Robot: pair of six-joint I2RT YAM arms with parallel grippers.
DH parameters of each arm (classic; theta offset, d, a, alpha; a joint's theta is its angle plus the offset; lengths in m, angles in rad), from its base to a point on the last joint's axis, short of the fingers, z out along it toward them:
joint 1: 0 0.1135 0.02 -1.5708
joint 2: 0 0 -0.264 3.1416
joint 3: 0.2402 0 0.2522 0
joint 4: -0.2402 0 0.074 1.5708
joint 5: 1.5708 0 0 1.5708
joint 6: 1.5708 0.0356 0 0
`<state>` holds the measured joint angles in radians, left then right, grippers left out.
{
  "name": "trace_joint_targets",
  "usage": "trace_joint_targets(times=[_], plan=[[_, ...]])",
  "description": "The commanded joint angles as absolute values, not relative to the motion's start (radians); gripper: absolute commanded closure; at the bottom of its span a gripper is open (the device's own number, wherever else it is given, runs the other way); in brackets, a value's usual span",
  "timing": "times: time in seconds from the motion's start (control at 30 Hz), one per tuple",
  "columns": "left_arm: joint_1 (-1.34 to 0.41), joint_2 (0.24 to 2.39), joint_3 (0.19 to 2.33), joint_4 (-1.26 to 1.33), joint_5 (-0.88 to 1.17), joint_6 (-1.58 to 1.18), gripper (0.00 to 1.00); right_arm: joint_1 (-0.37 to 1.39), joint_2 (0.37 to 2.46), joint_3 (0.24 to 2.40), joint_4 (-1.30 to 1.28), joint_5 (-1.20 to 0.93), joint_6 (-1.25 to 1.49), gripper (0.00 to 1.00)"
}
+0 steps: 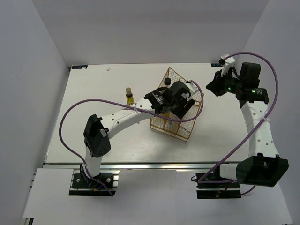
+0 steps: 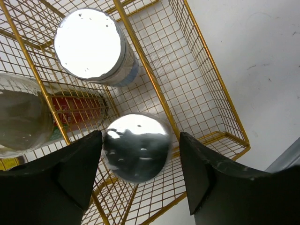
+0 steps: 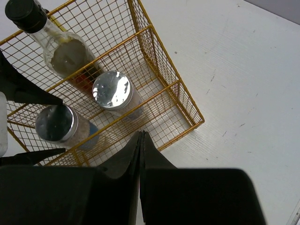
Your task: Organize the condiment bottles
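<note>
Fingers (image 2: 65, 183) of the left end effector (image 2: 140, 136) were spread wide, flanking a silver-lidded white bottle (image 2: 136, 147) without clamping it. That bottle stood inside the gold wire basket (image 1: 168, 132) on the white desk (image 1: 84, 136). A second silver-lidded bottle (image 2: 90, 44) stood just beyond it in the basket, and a clear bottle (image 3: 65, 54) with a red label and dark cap stood beside them. One amber bottle (image 1: 129, 97) stood alone on the desk, just left of the basket. The right end effector (image 3: 140, 140) was clenched on nothing, hovering off the basket's right side.
</note>
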<state>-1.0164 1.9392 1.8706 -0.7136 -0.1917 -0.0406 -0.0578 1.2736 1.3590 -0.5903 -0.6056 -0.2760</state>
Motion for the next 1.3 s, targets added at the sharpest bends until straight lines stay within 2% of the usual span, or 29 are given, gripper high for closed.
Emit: trace_joint_targets(times=[0.0, 0.17, 0.3, 0.4, 0.43, 0.5, 0.53, 0.6, 0.63, 0.67, 0.77, 0.83, 0.9, 0.93, 0.97, 1.0, 1.1, 1.27], plan=[[-1.023, 1.864, 1.871, -0.684, -0.196, -0.044, 0.23, -0.061, 1.246, 1.356, -0.564, -0.626, -0.273, 1.00], [-1.025, 1.852, 1.878, -0.680, -0.202, -0.051, 0.23, -0.061, 1.241, 1.356, -0.566, -0.629, -0.278, 1.00], [-1.025, 1.827, 1.928, -0.673, -0.206, -0.075, 0.29, -0.061, 1.230, 1.356, -0.574, -0.650, -0.320, 0.95], [-1.025, 1.783, 1.971, -0.660, -0.219, -0.103, 0.39, -0.061, 1.218, 1.353, -0.586, -0.705, -0.370, 0.74], [-1.025, 1.764, 1.973, -0.640, -0.224, -0.109, 0.45, -0.061, 1.215, 1.353, -0.587, -0.742, -0.406, 0.58], [-1.025, 1.723, 1.954, -0.612, -0.232, -0.133, 0.51, -0.061, 1.201, 1.347, -0.580, -0.773, -0.428, 0.45], [-1.025, 1.674, 1.939, -0.576, -0.233, -0.140, 0.60, -0.061, 1.197, 1.342, -0.575, -0.799, -0.440, 0.38], [-1.023, 1.619, 1.878, -0.525, -0.247, -0.167, 0.69, -0.061, 1.184, 1.336, -0.557, -0.828, -0.449, 0.35], [-1.023, 1.561, 1.855, -0.512, -0.259, -0.179, 0.78, -0.061, 1.178, 1.336, -0.552, -0.865, -0.465, 0.34], [-1.023, 1.531, 1.808, -0.500, -0.297, -0.211, 0.82, -0.057, 1.175, 1.338, -0.537, -0.911, -0.471, 0.33], [-1.014, 1.399, 1.717, -0.502, -0.387, -0.293, 0.88, 0.000, 1.183, 1.350, -0.506, -0.934, -0.480, 0.33], [-0.996, 1.326, 1.600, -0.523, -0.480, -0.349, 0.89, 0.095, 1.196, 1.383, -0.503, -0.878, -0.495, 0.34], [-0.951, 1.206, 1.492, -0.566, -0.564, -0.458, 0.71, 0.244, 1.221, 1.403, -0.485, -0.760, -0.505, 0.35], [-0.924, 1.166, 1.461, -0.580, -0.590, -0.497, 0.58, 0.291, 1.248, 1.426, -0.476, -0.721, -0.496, 0.36], [-0.914, 1.087, 1.433, -0.595, -0.615, -0.558, 0.41, 0.372, 1.267, 1.442, -0.447, -0.691, -0.477, 0.37], [-0.911, 1.050, 1.408, -0.627, -0.642, -0.581, 0.35, 0.408, 1.288, 1.463, -0.433, -0.634, -0.430, 0.38], [-0.908, 0.933, 1.353, -0.714, -0.739, -0.670, 0.29, 0.527, 1.380, 1.554, -0.388, -0.510, -0.365, 0.38], [-0.908, 0.810, 1.301, -0.805, -0.796, -0.755, 0.26, 0.688, 1.596, 1.762, -0.403, -0.318, -0.281, 0.37]])
